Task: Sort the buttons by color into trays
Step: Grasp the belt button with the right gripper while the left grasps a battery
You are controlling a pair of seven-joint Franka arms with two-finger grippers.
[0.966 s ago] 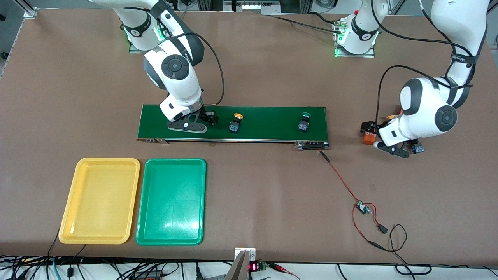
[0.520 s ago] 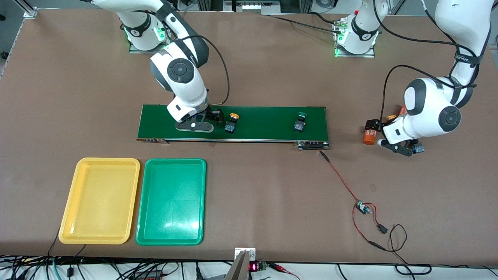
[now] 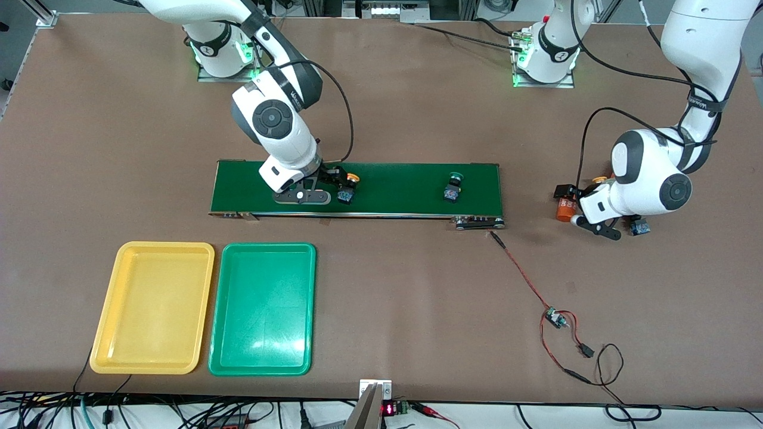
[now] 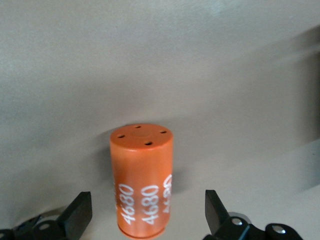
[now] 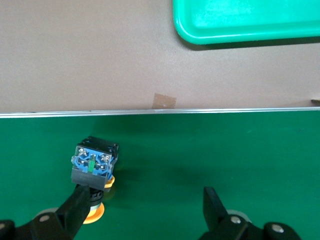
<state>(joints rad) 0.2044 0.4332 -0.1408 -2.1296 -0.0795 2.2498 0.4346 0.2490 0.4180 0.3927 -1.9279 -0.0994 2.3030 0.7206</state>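
Right gripper (image 5: pixel 142 212), fingers spread, hovers over the conveyor belt (image 3: pixel 393 205) beside a yellow-capped button (image 5: pixel 92 172). Left gripper (image 4: pixel 145 215), also spread, flanks an orange cylinder (image 4: pixel 141 182). Yellow tray (image 3: pixel 107 333) and green tray (image 3: pixel 301 310) lie well apart from both, nothing in them.

Two robot arms. One dark-green conveyor belt (image 3: pixel 411 189). On it, two push buttons: one yellow-capped button (image 3: pixel 347 187), one green-capped button (image 3: pixel 453 186). A third button (image 3: pixel 639 227) shows by the left arm, cap color hidden. One orange cylinder (image 4: pixel 142 181) with white print. Two trays: one yellow tray (image 3: pixel 154 307), one green tray (image 3: pixel 263 308).
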